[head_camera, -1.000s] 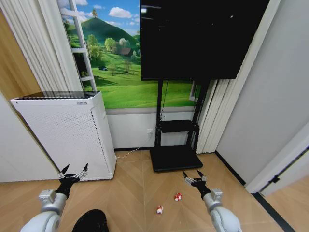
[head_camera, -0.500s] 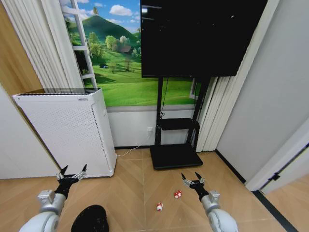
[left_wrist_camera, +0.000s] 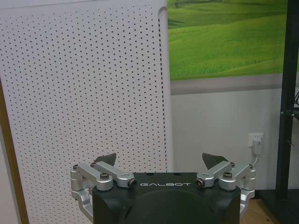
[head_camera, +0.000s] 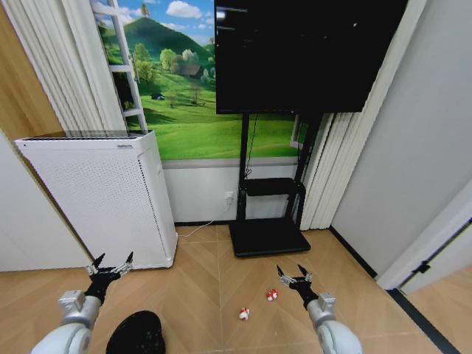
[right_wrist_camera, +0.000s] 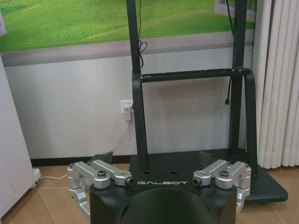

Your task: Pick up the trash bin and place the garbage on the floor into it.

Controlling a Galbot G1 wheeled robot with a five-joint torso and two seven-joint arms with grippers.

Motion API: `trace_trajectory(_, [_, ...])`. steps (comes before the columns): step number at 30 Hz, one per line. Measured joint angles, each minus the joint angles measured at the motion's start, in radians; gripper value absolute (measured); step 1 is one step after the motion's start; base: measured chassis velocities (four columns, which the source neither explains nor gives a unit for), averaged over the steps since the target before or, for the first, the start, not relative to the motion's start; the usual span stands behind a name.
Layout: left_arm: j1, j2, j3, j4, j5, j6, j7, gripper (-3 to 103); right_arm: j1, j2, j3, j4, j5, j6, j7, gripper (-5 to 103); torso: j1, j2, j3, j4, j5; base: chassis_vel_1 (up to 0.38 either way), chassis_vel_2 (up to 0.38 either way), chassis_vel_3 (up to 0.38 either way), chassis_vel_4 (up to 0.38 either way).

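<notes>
A large black television screen [head_camera: 306, 55] on a black floor stand [head_camera: 267, 221] fills the upper middle of the head view, with a green-hill landscape mural [head_camera: 173, 96] behind it and pleated curtains [head_camera: 328, 173] at its 4 o'clock. At the stand's 9 o'clock a tall white perforated air purifier [head_camera: 99, 199] stands against the wall; the left wrist view shows its dotted side panel close ahead. The floor [head_camera: 206, 287] is tan herringbone wood.

Both arms reach forward from the lower edge of the head view, forearms level and pointing away from the robot, palms low over the floor. The left hand [head_camera: 109, 267] hangs at about 7 o'clock in the head view, just in front of the purifier's base; its fingers are spread wide and it holds nothing [left_wrist_camera: 163, 161]. The right hand [head_camera: 293, 275] sits at about 5 o'clock, before the stand's base plate, fingers likewise spread wide and empty [right_wrist_camera: 156, 158].

The trash bin [head_camera: 136, 333], a round black mesh basket, stands on the floor at the lower edge, at 5 o'clock from the left hand and apart from it. Two crumpled red-and-white scraps lie on the floor: one scrap [head_camera: 272, 295] near the right hand at its 8 o'clock, the other scrap [head_camera: 243, 314] farther toward 7 o'clock, between the bin and the right arm.
</notes>
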State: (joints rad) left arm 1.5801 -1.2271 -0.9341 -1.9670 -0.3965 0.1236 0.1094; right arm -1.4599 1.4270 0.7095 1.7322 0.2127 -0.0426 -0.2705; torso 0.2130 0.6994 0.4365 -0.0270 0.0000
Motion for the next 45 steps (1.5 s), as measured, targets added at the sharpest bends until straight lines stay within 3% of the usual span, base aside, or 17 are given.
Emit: trace_trajectory(45, [-0.006, -0.015, 0.006, 0.023, 0.004, -0.016, 0.018, 100, 0.003, -0.005, 0.008, -0.014, 0.005, 0.024, 0.002, 100, -0.078, -0.192, -0.113, 0.0002, 0.0001, 0.000, 0.000, 0.000, 0.000])
